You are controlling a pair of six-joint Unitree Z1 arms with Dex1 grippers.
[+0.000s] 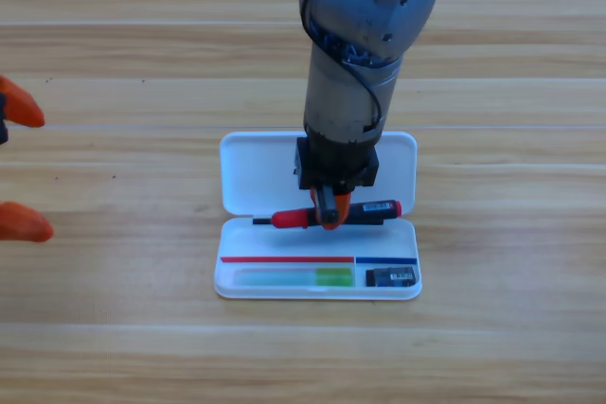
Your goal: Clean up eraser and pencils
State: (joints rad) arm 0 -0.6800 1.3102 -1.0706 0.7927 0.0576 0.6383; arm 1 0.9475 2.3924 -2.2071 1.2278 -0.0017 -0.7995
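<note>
High view: right pincer [329, 214] points straight down over the open white plastic hinged case [256, 172], clenched on the black-bodied pen with red cap [379, 208]. Pen lies roughly level, across the case's hinge line, red end left, black end right, both ends inside the case's width. Grey right arm [365, 35] comes from the top edge and covers the middle of the lid. Lower tray holds the pale translucent pen with bright green end [289, 277] along the front wall, and the small dark navy block eraser [391, 276] just beside it in the right corner; both apart from the held pen. Left pincer [11, 169] waits at the left edge, orange tips spread wide, well apart from the case. Wooden plank counter [511, 328] has open room on every side of the case; only the right arm itself stands over the case.
</note>
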